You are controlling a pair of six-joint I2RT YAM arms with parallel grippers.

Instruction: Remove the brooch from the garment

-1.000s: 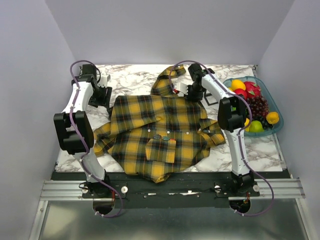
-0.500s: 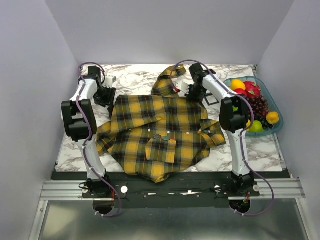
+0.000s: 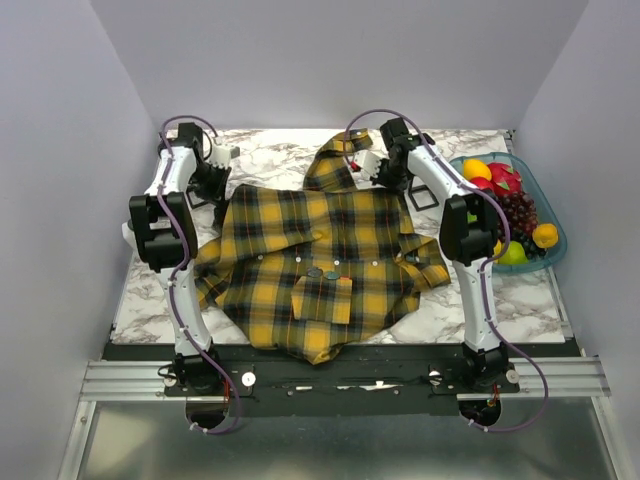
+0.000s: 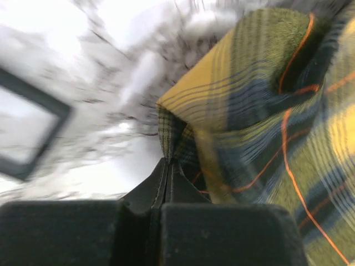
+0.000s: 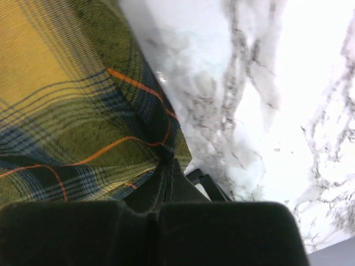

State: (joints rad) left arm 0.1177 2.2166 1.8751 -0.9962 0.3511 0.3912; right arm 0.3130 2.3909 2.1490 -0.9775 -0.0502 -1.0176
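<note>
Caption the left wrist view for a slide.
Left fingers pinched shut on an edge of the plaid shirt, marble table behind.

The left wrist view smears the white marble desk (image 4: 83,55) and a black square frame (image 4: 39,95); the yellow-and-navy plaid flannel shirt (image 4: 266,138) runs past that picture's right edge.

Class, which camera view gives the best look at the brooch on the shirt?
The top external view: the brooch shows as a small teal disc just above the chest pocket. Both wrist views show only plaid cloth edges and marble table, no brooch.
</note>
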